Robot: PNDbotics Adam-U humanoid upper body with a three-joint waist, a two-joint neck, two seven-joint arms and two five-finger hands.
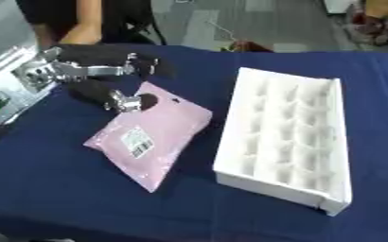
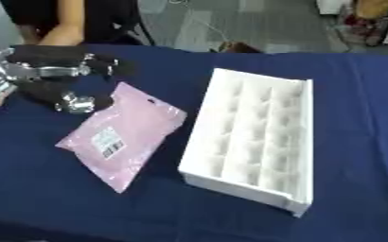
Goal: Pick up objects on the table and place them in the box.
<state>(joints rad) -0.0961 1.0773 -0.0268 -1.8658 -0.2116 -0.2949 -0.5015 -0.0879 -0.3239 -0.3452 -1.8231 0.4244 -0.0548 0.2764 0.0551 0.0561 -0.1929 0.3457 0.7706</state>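
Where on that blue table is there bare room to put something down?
Bare cloth lies in front of the pink pouch and white box, and along the box's right. It is crowded at far left, where the left hand meets the pouch's top.

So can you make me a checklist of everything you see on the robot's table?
Surface: blue cloth table, slightly askew in view.
Job's things: pink bag with a white label, lying flat left of the white box; box compartments look empty.
Clutter: none seen.
Hands: left hand over the bag's top corner, thumb at its edge; whether it grips is unclear. Right hand not seen.
Cables: a white one on the floor beyond the table.
Surroundings: grey floor; a person's arm beyond the far edge.
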